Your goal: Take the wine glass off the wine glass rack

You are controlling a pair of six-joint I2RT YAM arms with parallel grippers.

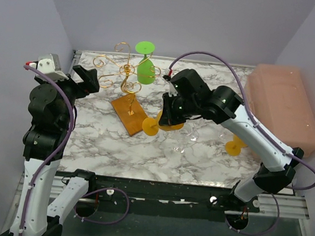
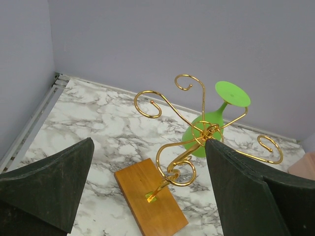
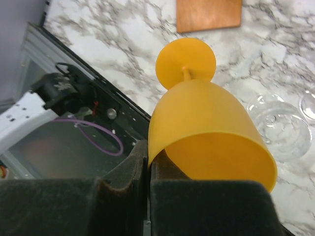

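Note:
The gold wire rack [image 1: 124,70] stands on its orange-brown wooden base [image 1: 130,115] at the back left of the table. A green wine glass [image 1: 146,69] hangs upside down from one of its arms, and it also shows in the left wrist view [image 2: 204,132]. My right gripper [image 1: 172,111] is shut on the rim of an orange wine glass [image 3: 206,123]. It holds that glass tilted just right of the base, foot [image 1: 150,126] toward the base. My left gripper [image 2: 147,191] is open and empty, left of the rack [image 2: 197,132].
A second orange glass [image 1: 234,146] stands at the right. Clear glasses [image 3: 278,123] stand on the marble below the held glass. A pink translucent box [image 1: 284,102] fills the far right. Grey walls close the back and sides.

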